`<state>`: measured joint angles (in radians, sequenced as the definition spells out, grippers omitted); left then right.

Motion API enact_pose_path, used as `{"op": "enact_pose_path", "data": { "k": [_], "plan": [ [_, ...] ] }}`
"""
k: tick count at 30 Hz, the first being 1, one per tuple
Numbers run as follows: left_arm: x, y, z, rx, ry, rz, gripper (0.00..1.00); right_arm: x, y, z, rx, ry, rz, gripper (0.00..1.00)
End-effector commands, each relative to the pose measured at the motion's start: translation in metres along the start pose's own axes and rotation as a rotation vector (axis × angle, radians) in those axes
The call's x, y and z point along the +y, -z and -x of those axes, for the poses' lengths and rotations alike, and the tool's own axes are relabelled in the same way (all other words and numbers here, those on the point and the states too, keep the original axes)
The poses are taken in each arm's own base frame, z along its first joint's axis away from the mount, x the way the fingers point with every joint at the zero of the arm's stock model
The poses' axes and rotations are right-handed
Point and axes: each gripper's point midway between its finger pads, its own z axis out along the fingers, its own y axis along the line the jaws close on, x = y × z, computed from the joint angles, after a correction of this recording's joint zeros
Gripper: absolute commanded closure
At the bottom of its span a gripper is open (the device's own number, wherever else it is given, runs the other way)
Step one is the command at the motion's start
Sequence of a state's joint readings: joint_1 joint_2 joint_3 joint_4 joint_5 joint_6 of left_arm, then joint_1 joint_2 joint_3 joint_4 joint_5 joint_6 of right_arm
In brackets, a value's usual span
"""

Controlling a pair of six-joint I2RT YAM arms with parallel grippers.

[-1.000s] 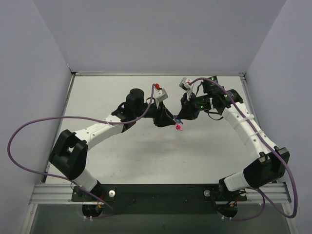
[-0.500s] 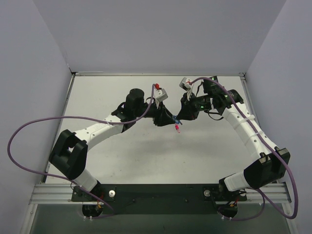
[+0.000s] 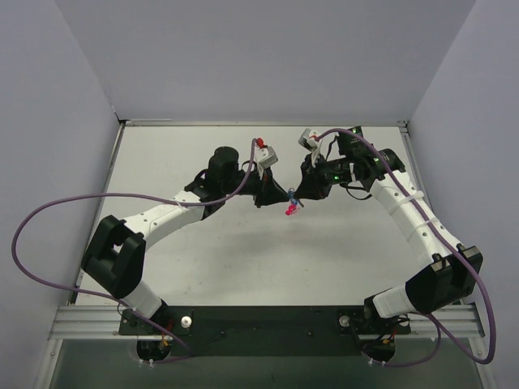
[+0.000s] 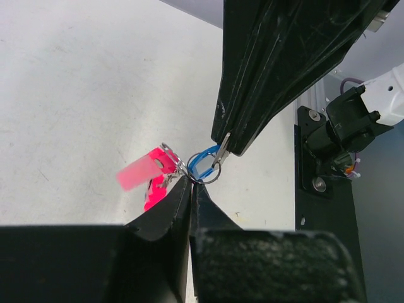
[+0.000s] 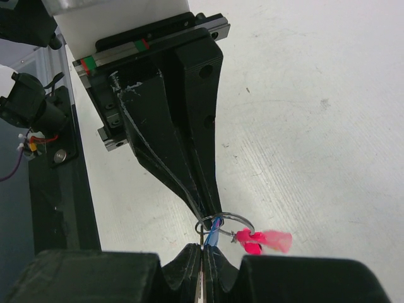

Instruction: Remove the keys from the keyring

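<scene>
Fingers of left gripper (image 4: 191, 185) just pinched narrow onto keyring (image 4: 215, 177), centre of left-wrist view. Right gripper (image 5: 203, 248) clamped on blue key (image 4: 201, 163) blade; pink keys (image 4: 151, 172) hang beside. Both ends held — sliding-off can start.

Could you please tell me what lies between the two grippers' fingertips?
The keyring with the blue key, seen in both wrist views; pink keys dangle beside.

Soft, even light fills all 3 views. The white surface (image 3: 243, 243) is bright without glare, and shadows under the arms (image 3: 170, 212) are faint. In the left wrist view a pink key (image 4: 140, 173) smears with motion blur, and the left hand (image 4: 192, 184) looms dark, slightly out of focus at the frame's bottom.
</scene>
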<state>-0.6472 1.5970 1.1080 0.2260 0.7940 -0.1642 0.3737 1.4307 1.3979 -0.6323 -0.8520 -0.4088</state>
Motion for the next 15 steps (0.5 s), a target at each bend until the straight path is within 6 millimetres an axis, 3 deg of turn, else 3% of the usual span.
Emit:
{"op": "enact_pose_path", "data": {
  "k": [1, 8, 13, 15],
  "plan": [
    [-0.0056, 0.0036, 0.0285, -0.058, -0.053, -0.009, 0.94, 0.0096, 0.0073, 0.0051, -0.021, 0.014, 0.018, 1.00],
    [-0.0041, 0.0054, 0.0286, -0.060, -0.051, -0.002, 0.99, 0.0055, 0.0108, 0.0039, -0.021, 0.016, -0.001, 1.00],
    [-0.0039, 0.0065, 0.0283, -0.061, -0.048, 0.006, 0.61, 0.0051, 0.0120, 0.0038, -0.019, 0.019, -0.004, 1.00],
    [-0.0034, 0.0062, 0.0288, -0.062, -0.049, 0.007, 0.58, 0.0055, 0.0113, 0.0030, -0.014, 0.016, -0.001, 1.00]
  ]
}}
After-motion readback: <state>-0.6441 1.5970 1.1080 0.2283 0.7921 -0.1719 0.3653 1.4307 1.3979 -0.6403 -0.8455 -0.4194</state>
